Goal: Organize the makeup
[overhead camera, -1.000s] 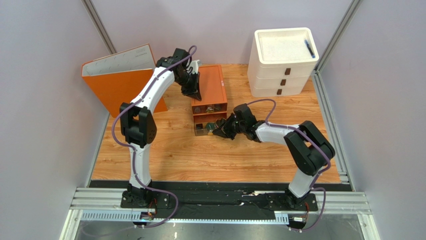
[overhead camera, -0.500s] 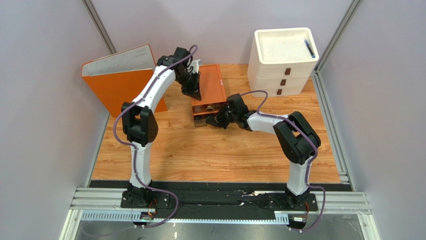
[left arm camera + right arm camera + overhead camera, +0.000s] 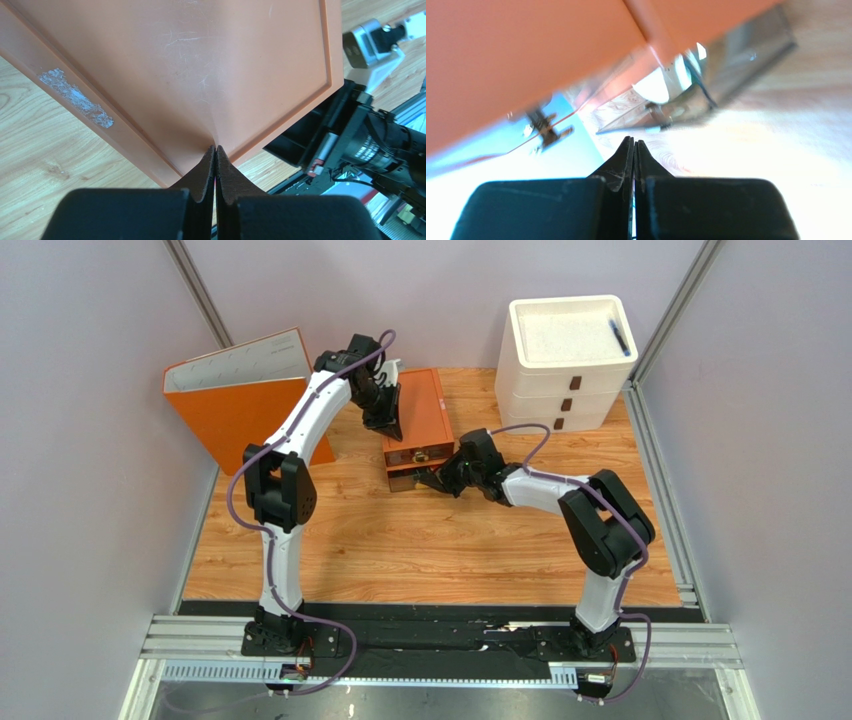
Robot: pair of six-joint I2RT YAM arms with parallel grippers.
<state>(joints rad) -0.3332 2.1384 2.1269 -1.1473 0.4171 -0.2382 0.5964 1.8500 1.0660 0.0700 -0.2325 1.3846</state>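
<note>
Both are clenched empty: your left gripper [image 3: 215, 148] rests on the orange plastic drawer box [image 3: 428, 405], and your right gripper [image 3: 633, 143] is at its lower front. The small hard cosmetics [image 3: 424, 454] inside look light and slippery; pinch them mid-body.

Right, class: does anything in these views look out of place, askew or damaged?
The orange drawer box has a scraped whitish patch near one edge, in the left wrist view. A black pen lies alone on top of the white drawer unit. The orange binder stands tilted at the back left. Nothing looks spilled.
</note>
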